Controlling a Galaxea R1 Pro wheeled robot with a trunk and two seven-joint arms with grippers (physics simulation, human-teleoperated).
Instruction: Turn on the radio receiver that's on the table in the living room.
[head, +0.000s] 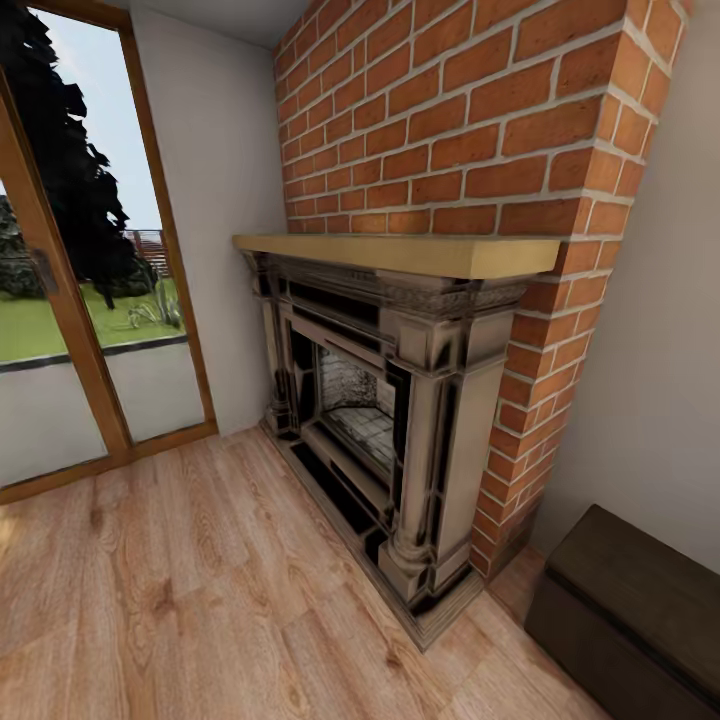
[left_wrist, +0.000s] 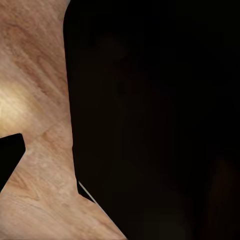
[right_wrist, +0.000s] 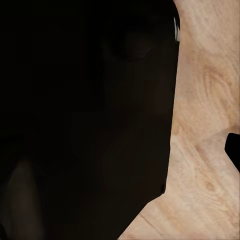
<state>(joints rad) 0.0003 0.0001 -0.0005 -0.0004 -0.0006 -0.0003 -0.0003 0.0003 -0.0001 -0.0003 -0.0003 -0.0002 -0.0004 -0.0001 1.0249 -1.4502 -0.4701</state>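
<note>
Rough red brick chimney breast (head: 480, 130) above a pale wooden mantel shelf (head: 400, 252); the plank floor (head: 190, 590) shows matt light woodgrain; the chest (head: 640, 610) is dark wood.

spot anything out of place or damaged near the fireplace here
Nothing stands out. The fireplace stands upright against the brick chimney, its mantel shelf level. The wood floor shows no spill, and the dark chest sits squarely by the wall.

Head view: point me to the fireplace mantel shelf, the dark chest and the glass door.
Mantel shelf (head: 400, 252), head view, on its pale wooden top.
Dark chest (head: 640, 590), head view, on its brown lid.
Glass door (head: 130, 290), head view, on the pane showing lawn outside.
</note>
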